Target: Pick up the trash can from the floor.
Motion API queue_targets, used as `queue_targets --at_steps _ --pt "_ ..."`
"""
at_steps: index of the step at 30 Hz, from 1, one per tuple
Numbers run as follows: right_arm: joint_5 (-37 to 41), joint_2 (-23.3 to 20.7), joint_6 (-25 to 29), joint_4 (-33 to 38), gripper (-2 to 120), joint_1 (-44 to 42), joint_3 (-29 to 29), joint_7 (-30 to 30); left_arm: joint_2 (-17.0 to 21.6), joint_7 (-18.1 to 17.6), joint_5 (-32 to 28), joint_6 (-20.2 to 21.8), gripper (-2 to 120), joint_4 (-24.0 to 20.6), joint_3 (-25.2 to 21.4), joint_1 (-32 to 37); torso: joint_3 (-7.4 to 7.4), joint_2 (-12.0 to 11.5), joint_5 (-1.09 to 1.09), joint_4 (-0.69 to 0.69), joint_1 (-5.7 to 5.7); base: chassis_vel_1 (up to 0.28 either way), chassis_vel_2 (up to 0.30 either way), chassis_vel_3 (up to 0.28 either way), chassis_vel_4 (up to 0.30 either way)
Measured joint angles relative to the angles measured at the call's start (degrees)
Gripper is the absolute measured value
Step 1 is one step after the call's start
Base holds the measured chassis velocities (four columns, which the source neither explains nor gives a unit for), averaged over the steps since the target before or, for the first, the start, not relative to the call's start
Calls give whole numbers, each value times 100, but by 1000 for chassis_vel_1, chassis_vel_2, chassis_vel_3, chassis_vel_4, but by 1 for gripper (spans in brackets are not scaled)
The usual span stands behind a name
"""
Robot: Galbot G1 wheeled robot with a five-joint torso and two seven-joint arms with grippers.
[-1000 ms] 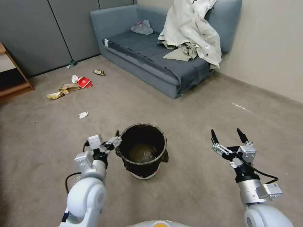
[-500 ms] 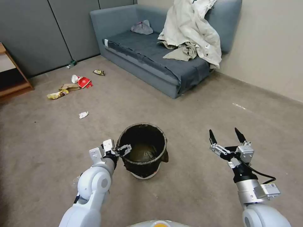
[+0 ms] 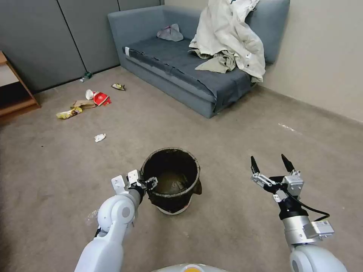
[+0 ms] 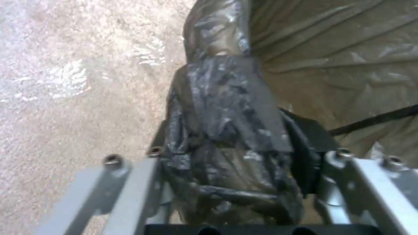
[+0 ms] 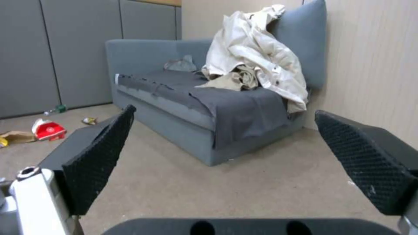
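The trash can (image 3: 174,200) stands upright on the floor (image 3: 234,139) just in front of me, lined with a crinkled dark bag, a strip of white base showing below. My left gripper (image 3: 146,184) straddles its near-left rim, one finger inside and one outside. In the left wrist view the bag-covered rim of the trash can (image 4: 231,107) sits pinched between the fingers of the left gripper (image 4: 237,163), with carpet floor (image 4: 65,98) beside it. My right gripper (image 3: 270,163) hovers open to the right of the can, well apart from it; its right gripper (image 5: 226,156) pads spread wide.
A grey sofa (image 3: 177,68) with a heap of pale cloth (image 3: 230,41) stands at the back right against the wall. Litter (image 3: 94,100) and a paper scrap (image 3: 100,137) lie on the carpet at the left. A wooden shelf (image 3: 11,98) is at the far left.
My left arm swung in from the can's left side and brought its gripper onto the rim, coming down well lower. The right gripper held still. The can has stayed put.
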Motion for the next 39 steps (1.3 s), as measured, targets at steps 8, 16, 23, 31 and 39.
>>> queue_targets --at_steps 8,16,23,31,39 --pt "-7 -9 14 -16 100 1 0 9 -37 -59 -10 -20 18 12 -16 -7 0 0 0 0 0 0 0 0 0" --pt "-92 -22 -2 -13 100 -3 6 53 -19 -127 -9 -90 1 -293 -126 89 0 0 -1 -1 0 0 0 0 0" --pt "-92 -49 -2 5 100 5 6 58 160 -281 -203 -119 1 -953 -285 353 0 0 0 0 0 0 0 0 0" --pt "-74 -87 -29 61 100 20 5 58 400 -676 -892 12 1 -1999 -613 780 -1 0 0 0 0 0 0 0 0" --pt "-59 -94 -44 75 100 48 -16 46 456 -740 -1001 24 1 -2201 -758 974 0 0 -1 0 0 0 0 0 0"
